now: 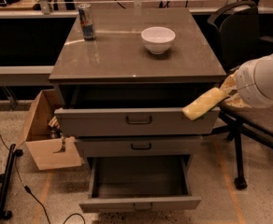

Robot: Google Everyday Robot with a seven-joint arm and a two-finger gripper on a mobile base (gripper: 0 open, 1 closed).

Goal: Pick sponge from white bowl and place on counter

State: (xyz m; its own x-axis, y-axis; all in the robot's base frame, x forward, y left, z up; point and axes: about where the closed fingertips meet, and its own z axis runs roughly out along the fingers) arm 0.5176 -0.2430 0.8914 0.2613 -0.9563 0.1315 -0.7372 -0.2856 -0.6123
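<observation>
A drink can (85, 21) stands upright, a cardboard box (45, 141) sits on the floor, and the bottom drawer (140, 202) hangs open.

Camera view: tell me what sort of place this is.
Probably a robotics lab or workshop: a grey drawer cabinet with drawers pulled open, a cardboard box and loose cables on the floor, a rolling chair. The gripper hangs in front of the counter's right end, above the counter's height.

The gripper (227, 91) grips the sponge (203, 105) in front of the counter's (127, 59) right front corner, higher than the open top drawer (136, 120). The bowl (158, 38) sits empty back-right on the counter, with a can (86, 21) back-left.
</observation>
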